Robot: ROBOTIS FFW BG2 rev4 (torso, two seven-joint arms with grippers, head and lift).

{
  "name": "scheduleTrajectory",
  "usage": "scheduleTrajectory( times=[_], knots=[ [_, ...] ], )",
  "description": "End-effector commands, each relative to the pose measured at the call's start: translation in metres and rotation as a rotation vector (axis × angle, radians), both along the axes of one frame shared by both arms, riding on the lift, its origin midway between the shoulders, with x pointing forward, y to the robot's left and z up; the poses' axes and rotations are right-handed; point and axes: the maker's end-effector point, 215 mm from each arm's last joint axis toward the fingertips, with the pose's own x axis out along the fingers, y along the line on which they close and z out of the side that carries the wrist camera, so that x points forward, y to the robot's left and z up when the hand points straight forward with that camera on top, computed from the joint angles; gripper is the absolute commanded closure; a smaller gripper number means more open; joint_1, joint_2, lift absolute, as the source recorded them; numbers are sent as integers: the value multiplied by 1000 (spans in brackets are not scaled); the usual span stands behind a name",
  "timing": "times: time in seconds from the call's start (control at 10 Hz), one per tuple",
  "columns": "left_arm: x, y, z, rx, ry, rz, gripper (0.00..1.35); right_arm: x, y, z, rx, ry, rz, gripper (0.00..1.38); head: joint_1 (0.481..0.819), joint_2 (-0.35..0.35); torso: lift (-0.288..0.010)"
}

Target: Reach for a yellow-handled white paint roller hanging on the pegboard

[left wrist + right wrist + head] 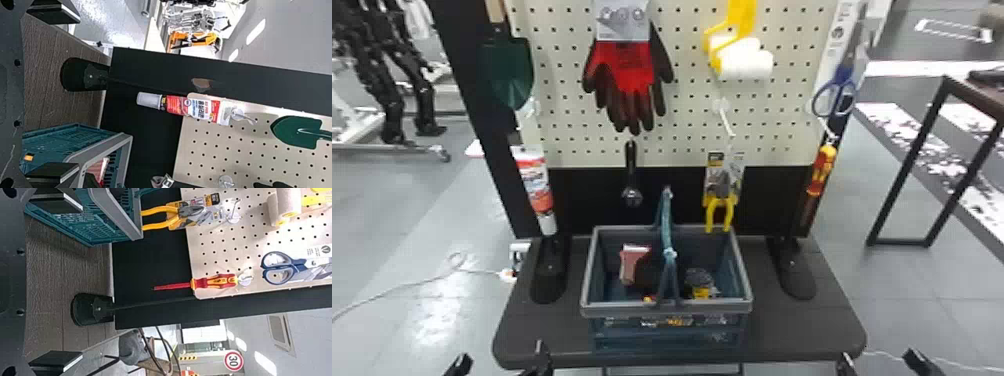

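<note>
Overhead, the paint roller (744, 59) hangs well above the right end effector (880, 362), its fingers spread.

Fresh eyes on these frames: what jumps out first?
Probably the red-and-black work gloves, hanging high near the middle of the pegboard. Next, the yellow-handled white paint roller, bright against the board to the gloves' right. Then the grey-rimmed basket with items inside, on the dark table below the board.

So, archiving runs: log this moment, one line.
yellow-handled white paint roller hanging on beige pegboard | left black gripper open, empty | right black gripper likewise
</note>
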Motion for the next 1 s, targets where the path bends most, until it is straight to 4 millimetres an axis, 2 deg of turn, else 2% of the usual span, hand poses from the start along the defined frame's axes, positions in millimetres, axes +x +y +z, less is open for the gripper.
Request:
scheduleTrajectory(
  times=[0.0,0.9],
  knots=[
    [0,0,0,0,0,0,-2,0,1,0,5,0,-2,-2,549,0,-100],
    [0,0,0,0,0,0,-2,0,1,0,5,0,-2,-2,549,0,-100]
  ],
)
